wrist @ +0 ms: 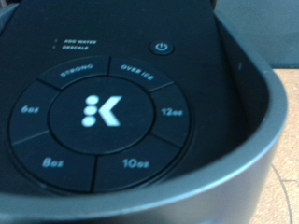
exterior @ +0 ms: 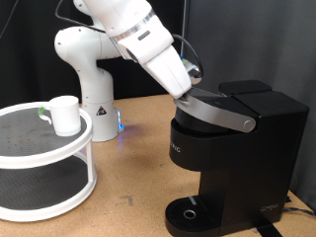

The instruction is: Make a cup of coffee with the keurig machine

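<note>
Black plastic fills most of the scene: the keurig machine (exterior: pixel 229 158) stands on the wooden table (exterior: pixel 133 148) at the exterior view's right, its grey curved lid handle (exterior: pixel 219 112) tilted up across the partly open brew head and its round drip tray (exterior: pixel 190 212) bare at the base. The white robot arm (exterior: pixel 148 44) slants down from the exterior view's top, and the gripper (exterior: pixel 186 94) sits at the end of the lid handle nearest the exterior view's left, touching or almost touching it; the fingers are hidden behind the wrist housing, so I cannot tell whether the jaws are apart or closed, and nothing shows between them. Directly below the jaws, the wrist view looks onto the top of the brew head, where a round control dial (wrist: pixel 98 112) carries a white K mark, ringed by segments labelled strong, over ice, 6, 8, 10 and 12 oz, with a blue-lit power button (wrist: pixel 162 47) just beyond and the grey handle curving around the dial's edge. The cup (exterior: pixel 64 116) stands well apart from the jaws, on the upper shelf of a white two-tier round rack (exterior: pixel 74 146) at the exterior view's left, its green handle turned to that side. Between the rack and the machine stands the arm's white base (exterior: pixel 97 109), a small blue light glowing at its foot
</note>
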Controlling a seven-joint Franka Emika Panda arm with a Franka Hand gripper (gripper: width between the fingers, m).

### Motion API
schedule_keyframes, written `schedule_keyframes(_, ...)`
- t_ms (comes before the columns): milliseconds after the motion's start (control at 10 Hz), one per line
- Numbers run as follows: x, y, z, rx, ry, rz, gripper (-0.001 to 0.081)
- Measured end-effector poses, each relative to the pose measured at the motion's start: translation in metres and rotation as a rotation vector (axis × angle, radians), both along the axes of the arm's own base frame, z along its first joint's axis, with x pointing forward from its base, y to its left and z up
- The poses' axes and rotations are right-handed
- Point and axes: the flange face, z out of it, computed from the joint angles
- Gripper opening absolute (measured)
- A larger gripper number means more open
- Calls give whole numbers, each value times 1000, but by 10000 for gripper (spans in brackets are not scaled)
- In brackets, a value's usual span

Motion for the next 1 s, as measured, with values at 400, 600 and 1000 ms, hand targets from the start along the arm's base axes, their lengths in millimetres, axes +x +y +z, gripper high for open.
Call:
schedule_keyframes(400,-5,2,-16,-37,52,-2,0)
schedule_keyframes(600,-6,1,-19,-39,54,-7,0)
schedule_keyframes(1000,-7,0,-27,-55,71,-13,0)
